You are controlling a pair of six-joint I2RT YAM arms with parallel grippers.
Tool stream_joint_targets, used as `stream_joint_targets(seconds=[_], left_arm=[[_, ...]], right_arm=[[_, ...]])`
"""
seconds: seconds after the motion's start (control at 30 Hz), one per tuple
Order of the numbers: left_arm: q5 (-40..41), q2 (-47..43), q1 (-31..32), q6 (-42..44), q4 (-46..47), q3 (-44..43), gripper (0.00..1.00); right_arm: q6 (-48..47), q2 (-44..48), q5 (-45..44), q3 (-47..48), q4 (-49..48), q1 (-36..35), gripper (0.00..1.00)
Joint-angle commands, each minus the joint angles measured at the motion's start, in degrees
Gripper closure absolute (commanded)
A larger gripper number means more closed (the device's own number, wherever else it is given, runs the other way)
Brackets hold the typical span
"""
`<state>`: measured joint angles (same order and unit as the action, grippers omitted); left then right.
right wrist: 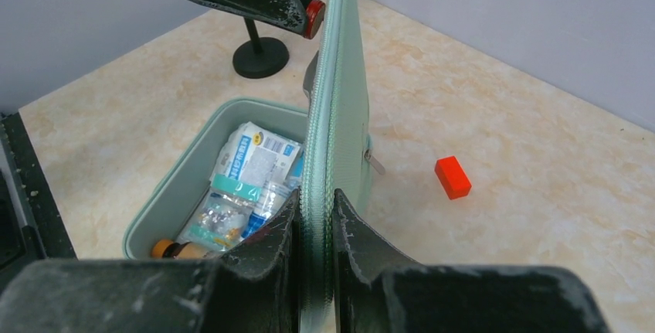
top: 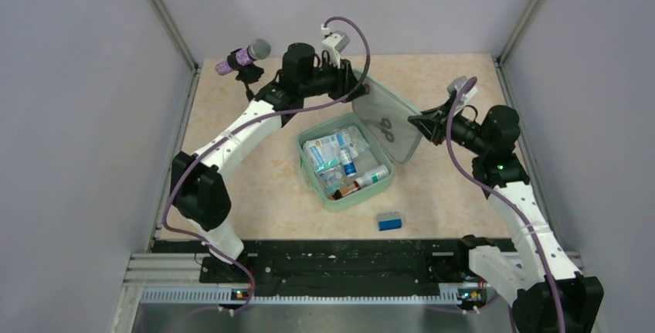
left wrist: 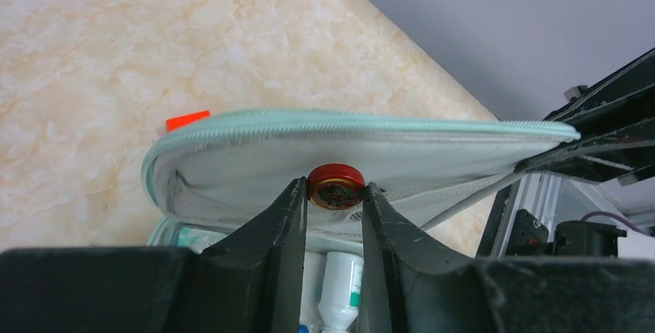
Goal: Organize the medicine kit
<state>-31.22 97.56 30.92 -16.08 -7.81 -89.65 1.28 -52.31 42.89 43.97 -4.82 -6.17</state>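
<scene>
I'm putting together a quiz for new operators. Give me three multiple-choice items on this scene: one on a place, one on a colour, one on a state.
1. Relative to the medicine kit, where does the blue block lie?
A. inside it
B. on the table, between the kit and the arm bases
C. behind it, by the far wall

2. What colour is the round cap between the fingers of the left gripper?
A. red
B. white
C. green

3. How does the kit's lid stand?
A. zipped shut
B. raised open, its edge clamped by the right gripper
C. detached, flat on the table

Answers:
1. B, since the top view shows the block on bare table on the near side of the case.
2. A, since the left wrist view shows a red cap pinched there.
3. B, since the right wrist view shows the lid's edge between the fingers, with the contents exposed.
</scene>
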Motion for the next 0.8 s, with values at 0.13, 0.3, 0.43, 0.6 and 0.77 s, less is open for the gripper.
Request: stream_joint_targets(seconds=[0.13,0.3,0.43,0.6,0.77], left_arm=[[1.0,0.2,1.2,-5.9,11.0,1.5,0.91],[3.4,0.4,2.9,-4.2,11.5,4.2,0.91],[6.3,-0.1,4.0,-1.9,11.6,7.1,0.92],[8.9,-0.4,4.6,-0.5,11.5,9.2,0.87],[11.4,-2.4,4.7,1.5,9.7,9.3,0.62]], right_arm=[[3.0,-0.7,-0.2,2.5,-0.8,-1.5,0.87],[5.0,-0.9,0.2,3.3,-1.0,-1.6,0.87],[6.5,-1.2,0.3,3.8,-1.3,-1.6,0.87],[8.0,-1.4,0.1,3.8,-2.0,-1.6,0.87],[8.2,-1.6,-0.1,3.8,-2.0,-1.6,0.87]])
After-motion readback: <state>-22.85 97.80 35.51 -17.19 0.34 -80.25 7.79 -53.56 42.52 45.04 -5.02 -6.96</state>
